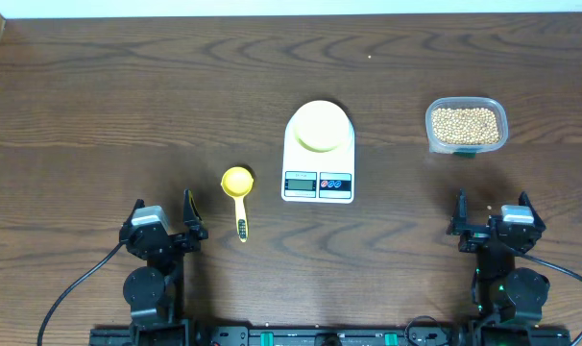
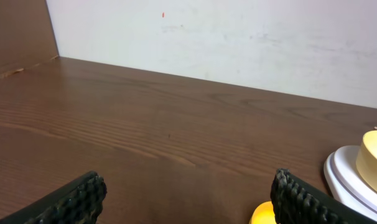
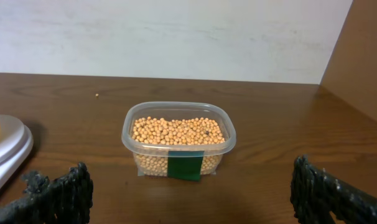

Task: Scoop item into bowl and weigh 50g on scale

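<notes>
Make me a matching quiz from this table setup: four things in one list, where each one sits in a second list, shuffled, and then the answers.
Things
1. bowl
2. scoop
3. beans
4. scale

Places
A. inside the clear tub
B. lying on the bare table, left of the scale
C. on top of the scale
D. between the scoop and the tub

Pairs: 1-C, 2-B, 3-A, 4-D
</notes>
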